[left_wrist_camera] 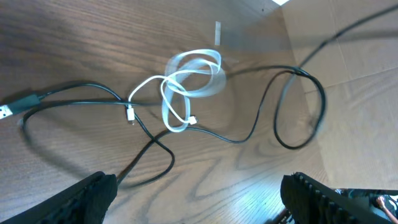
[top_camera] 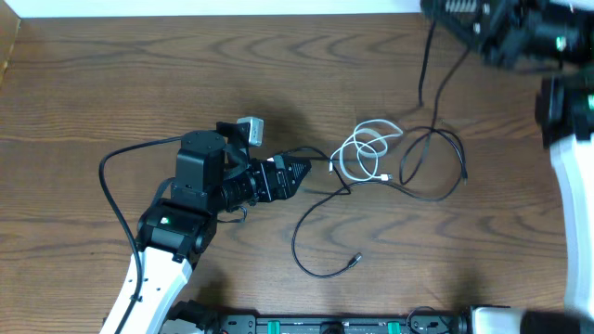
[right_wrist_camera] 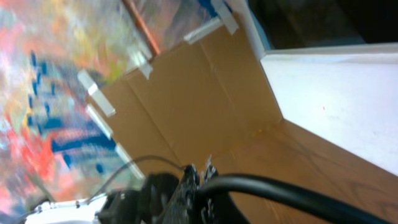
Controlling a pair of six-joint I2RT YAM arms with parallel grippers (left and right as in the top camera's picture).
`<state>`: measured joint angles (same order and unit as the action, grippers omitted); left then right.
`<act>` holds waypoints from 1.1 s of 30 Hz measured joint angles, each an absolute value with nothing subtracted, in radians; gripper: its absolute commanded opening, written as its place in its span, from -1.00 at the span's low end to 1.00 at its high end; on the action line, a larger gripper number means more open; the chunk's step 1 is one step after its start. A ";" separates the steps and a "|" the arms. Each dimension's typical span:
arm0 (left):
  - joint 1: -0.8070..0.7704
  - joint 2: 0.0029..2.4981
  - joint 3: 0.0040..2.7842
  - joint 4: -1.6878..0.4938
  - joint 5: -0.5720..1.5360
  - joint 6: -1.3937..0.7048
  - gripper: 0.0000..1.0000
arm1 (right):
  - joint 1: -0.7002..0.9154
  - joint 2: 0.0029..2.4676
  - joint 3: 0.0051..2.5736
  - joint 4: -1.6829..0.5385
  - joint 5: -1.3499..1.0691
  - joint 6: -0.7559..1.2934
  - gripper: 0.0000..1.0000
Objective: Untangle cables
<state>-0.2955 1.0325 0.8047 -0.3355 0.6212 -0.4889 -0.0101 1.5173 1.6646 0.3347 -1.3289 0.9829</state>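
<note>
The wooden desk (top_camera: pixel 111 83) fills the overhead view. Its far edge is seen along the top and a black rail (top_camera: pixel 306 325) along the near edge. Bare wood is shown on every side of the cables, with the widest stretch to the left and along the far side.

The left arm (top_camera: pixel 186 199) is stretched from the lower left towards the centre. The left gripper (top_camera: pixel 302 173) is pointed at the cables and held just short of them. In the left wrist view, the left gripper (left_wrist_camera: pixel 200 186) is spread wide with nothing between its fingers (left_wrist_camera: pixel 93 196). A black strand runs close by one finger, but whether it touches cannot be told.

The right arm (top_camera: pixel 515 28) is seen blurred at the far right corner, with a black cable running up to it. The right gripper is closed. The right wrist view shows cardboard (right_wrist_camera: pixel 193 93), a white panel (right_wrist_camera: pixel 336 93) and a thick black cord (right_wrist_camera: pixel 292 190).

The cables lie right of centre. The white cable (top_camera: pixel 364 144) is coiled in small loops, with the black cables (top_camera: pixel 462 162) looping beside and beneath it. One black strand sweeps towards the near edge and ends in a plug (top_camera: pixel 355 260).

The left wrist view shows the white cable (left_wrist_camera: pixel 169 81) crossing itself, and a flat plug (left_wrist_camera: pixel 6 112) at the frame's left edge.
</note>
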 measured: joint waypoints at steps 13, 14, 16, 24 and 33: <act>-0.295 1.032 0.805 -0.336 0.598 -0.489 0.79 | -0.008 1.751 2.059 0.336 -1.389 1.195 -0.98; -0.295 1.033 0.805 -0.336 0.598 -0.489 0.79 | -0.008 1.751 2.062 0.336 -1.409 1.193 -0.97; -0.295 1.036 0.805 -0.336 0.596 -0.489 0.79 | -0.008 1.753 2.062 0.334 -1.452 1.191 -0.97; -0.295 1.042 0.805 -0.345 0.596 -0.489 0.79 | -0.008 1.770 2.062 0.340 -1.531 1.192 -0.97; -0.366 1.110 0.805 -0.324 0.595 -0.204 0.81 | -0.006 1.770 2.062 0.341 -1.483 1.226 -0.97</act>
<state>-0.3660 1.1103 0.8047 -0.3244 0.5953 -0.2039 -0.0063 1.7699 2.0624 0.3412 -1.4830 1.2259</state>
